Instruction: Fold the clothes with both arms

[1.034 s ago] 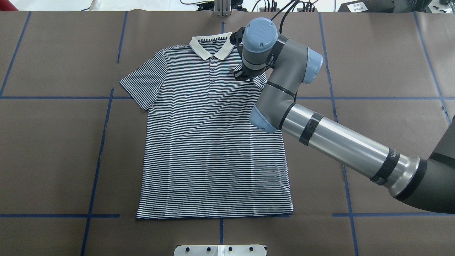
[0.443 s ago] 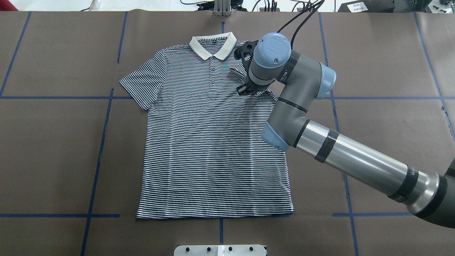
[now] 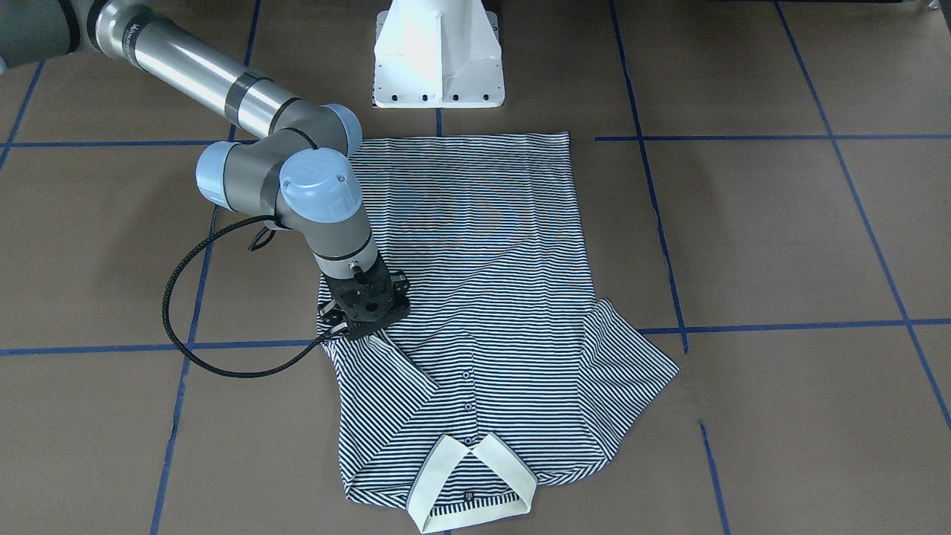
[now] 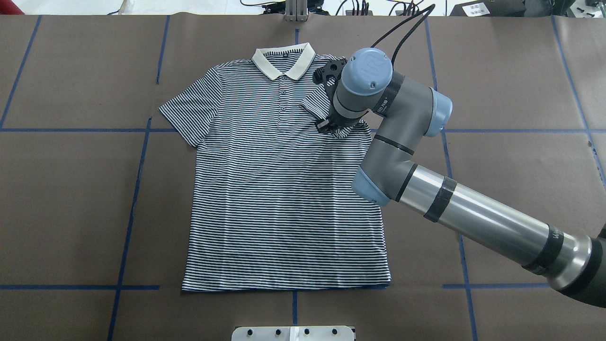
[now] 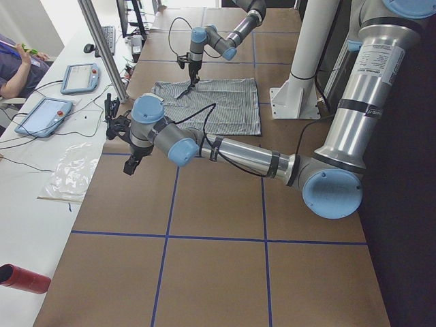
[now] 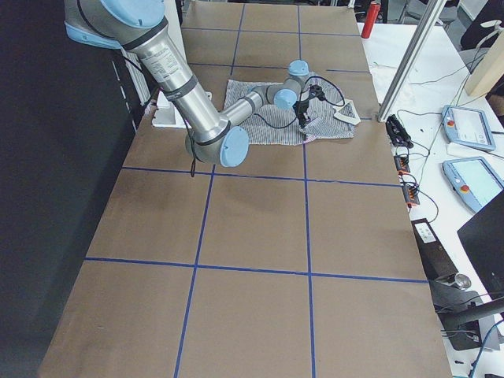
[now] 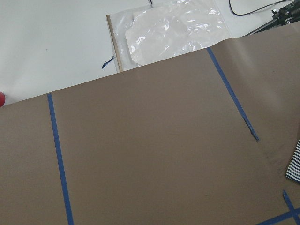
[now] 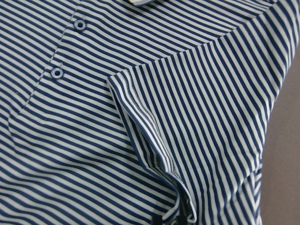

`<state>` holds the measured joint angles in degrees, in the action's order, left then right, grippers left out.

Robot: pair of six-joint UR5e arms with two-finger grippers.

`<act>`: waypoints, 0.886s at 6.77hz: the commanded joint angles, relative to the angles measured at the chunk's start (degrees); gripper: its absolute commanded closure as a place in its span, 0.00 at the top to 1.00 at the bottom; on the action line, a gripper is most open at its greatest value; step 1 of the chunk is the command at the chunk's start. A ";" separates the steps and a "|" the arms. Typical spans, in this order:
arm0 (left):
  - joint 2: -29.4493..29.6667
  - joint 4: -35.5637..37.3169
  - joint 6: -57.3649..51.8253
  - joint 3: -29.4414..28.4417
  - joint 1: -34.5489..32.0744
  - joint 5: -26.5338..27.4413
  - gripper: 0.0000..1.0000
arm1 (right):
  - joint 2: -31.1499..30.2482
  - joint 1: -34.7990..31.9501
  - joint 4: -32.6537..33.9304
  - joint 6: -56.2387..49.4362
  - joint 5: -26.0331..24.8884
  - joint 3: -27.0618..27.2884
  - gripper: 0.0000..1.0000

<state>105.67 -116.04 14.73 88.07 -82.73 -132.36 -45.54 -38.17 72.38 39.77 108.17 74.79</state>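
Note:
The striped polo shirt lies flat, front up, with its cream collar at the far side. My right gripper is low over the shirt's left shoulder, shut on the left sleeve. That sleeve is folded inward over the chest, and its hem bunches towards the jaws. The other sleeve is spread flat. My left gripper shows only in the exterior left view, away from the shirt near the table's end. I cannot tell whether it is open or shut.
The white pedestal base stands just behind the shirt's hem. A black cable loops beside the right wrist. Past the table's left end lie a plastic bag and tablets, with a person's arm there.
The right arm has drawn back towards the robot and slightly rightward, from beside the collar to the shoulder. The folded sleeve has gone with it.

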 commanded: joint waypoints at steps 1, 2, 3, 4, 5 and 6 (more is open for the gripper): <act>0.15 0.11 0.12 -0.35 0.03 0.09 1.00 | -0.08 -0.06 0.05 0.05 1.95 1.15 1.00; 1.81 0.02 5.69 -1.05 0.90 0.09 1.00 | 0.36 -0.84 0.39 0.22 2.91 1.15 1.00; 4.87 0.02 13.93 -1.84 6.13 0.70 1.00 | 2.28 -3.29 6.40 0.83 6.58 2.02 1.00; 8.20 -0.85 20.97 -3.15 11.92 5.40 1.00 | 3.51 -6.70 15.60 1.01 8.53 4.29 1.00; 10.41 -8.51 29.22 -8.21 17.46 11.02 1.00 | 2.74 -9.44 22.91 1.01 8.64 7.53 1.00; 13.31 -18.51 37.66 -16.61 21.35 15.95 1.00 | -0.40 -11.55 26.81 1.01 8.72 12.53 1.00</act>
<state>115.70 -124.68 42.57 79.40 -66.73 -122.29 -43.43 -46.78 92.70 40.74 116.47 82.11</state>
